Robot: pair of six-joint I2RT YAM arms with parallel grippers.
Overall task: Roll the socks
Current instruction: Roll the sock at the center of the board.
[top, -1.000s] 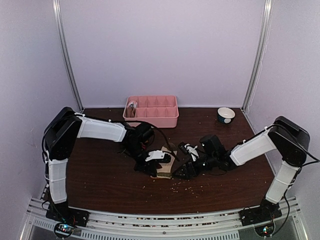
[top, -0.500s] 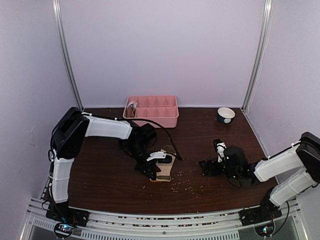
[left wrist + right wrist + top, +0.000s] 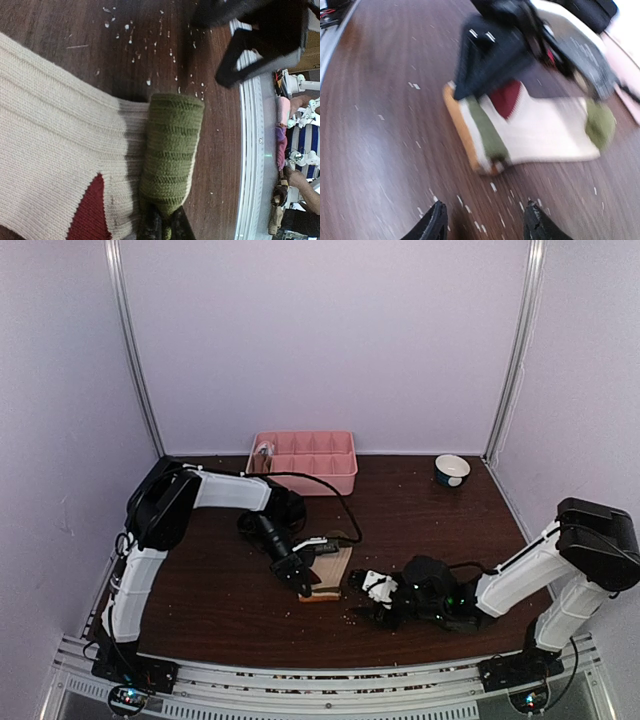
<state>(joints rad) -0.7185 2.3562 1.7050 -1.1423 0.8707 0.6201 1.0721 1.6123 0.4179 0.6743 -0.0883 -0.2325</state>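
A cream sock with a red heel patch lies flat on the dark table. In the left wrist view its olive cuff is folded back over the cream body. My left gripper is shut, pinching that olive fold; from above it sits at the sock's near left corner. My right gripper is open and low over the table, just short of the sock, with nothing between its fingers. From above it is right of the sock.
A pink compartment tray stands at the back of the table with something small in its left compartment. A small bowl sits at the back right. Pale crumbs dot the wood near the sock.
The right arm swung out to the right, then came back low toward the sock's right side. The left gripper stayed shut on the sock and shifted slightly toward the front.
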